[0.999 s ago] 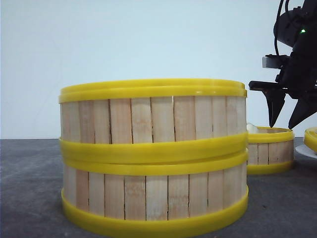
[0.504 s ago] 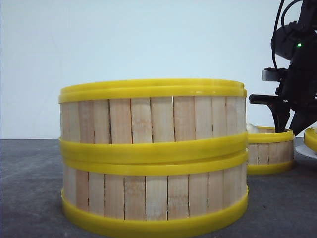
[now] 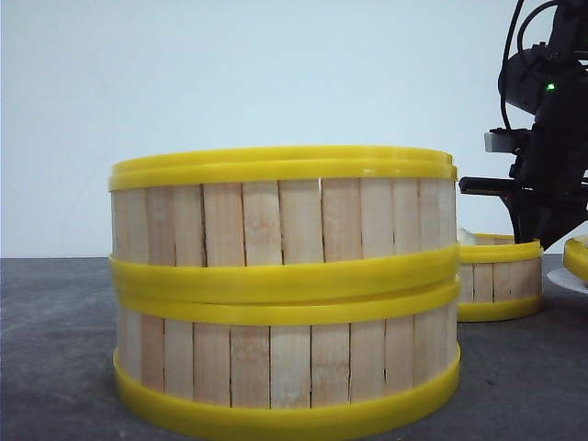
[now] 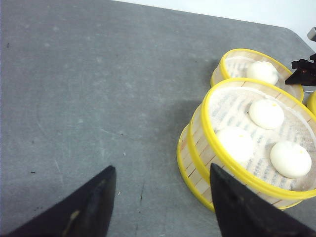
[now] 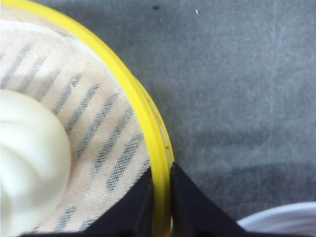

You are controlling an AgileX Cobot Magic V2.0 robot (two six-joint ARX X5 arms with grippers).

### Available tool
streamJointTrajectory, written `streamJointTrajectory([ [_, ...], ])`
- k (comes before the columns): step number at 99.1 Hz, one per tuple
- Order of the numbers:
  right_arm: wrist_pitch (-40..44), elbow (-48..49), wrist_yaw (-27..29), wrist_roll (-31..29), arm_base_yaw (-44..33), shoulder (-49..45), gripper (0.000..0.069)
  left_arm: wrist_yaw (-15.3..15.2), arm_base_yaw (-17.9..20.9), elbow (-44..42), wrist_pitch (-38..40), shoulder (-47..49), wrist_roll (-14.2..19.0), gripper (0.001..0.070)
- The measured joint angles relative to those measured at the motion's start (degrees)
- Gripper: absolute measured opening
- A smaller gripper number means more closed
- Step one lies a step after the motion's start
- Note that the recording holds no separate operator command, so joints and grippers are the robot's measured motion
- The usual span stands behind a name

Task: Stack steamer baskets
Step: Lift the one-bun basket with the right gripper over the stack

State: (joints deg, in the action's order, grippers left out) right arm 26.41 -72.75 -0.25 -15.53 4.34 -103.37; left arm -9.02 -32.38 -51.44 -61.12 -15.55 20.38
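Two steamer baskets point(image 3: 285, 285) stand stacked at the middle of the table, and the upper one point(image 4: 256, 143) holds three white buns. Behind it to the right is a single steamer basket point(image 3: 501, 280) point(image 4: 256, 69) with one bun point(image 5: 24, 158) inside. My right gripper point(image 5: 160, 173) point(image 3: 537, 234) is shut on this basket's yellow rim point(image 5: 148, 123), one finger inside the wall and one outside. My left gripper point(image 4: 160, 173) hangs open over bare table beside the stack, with nothing between its fingers.
The yellow rim of another basket point(image 3: 579, 255) shows at the far right edge, by a white plate point(image 5: 281, 217). The table top point(image 4: 98, 89) is grey. A pale wall runs behind it.
My right gripper came down from above the single basket and shut on its rim. The stacked baskets have not moved.
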Motion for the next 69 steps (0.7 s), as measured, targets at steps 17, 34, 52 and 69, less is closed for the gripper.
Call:
streamJointTrajectory([
  [17,3.3,-3.4,-0.7,-0.3,0.0,3.2,0.0028,0.0,0.0,0.0,0.0,0.0,0.0,0.036],
  [34,5.6,-8.0,-1.2,0.4,0.0,9.6,0.0028,0.0,0.0,0.0,-0.2,0.0,-0.2,0.036],
  [52,9.4,-10.9,-4.3,2.4,0.0,17.0,0.0028,0.0,0.0,0.0,-0.9,0.0,-1.1,0.036],
  [69,13.7,-11.1,-10.2,4.2,2.4,22.6,0.0028,0.0,0.0,0.0,-1.5,0.0,-1.3,0.036],
])
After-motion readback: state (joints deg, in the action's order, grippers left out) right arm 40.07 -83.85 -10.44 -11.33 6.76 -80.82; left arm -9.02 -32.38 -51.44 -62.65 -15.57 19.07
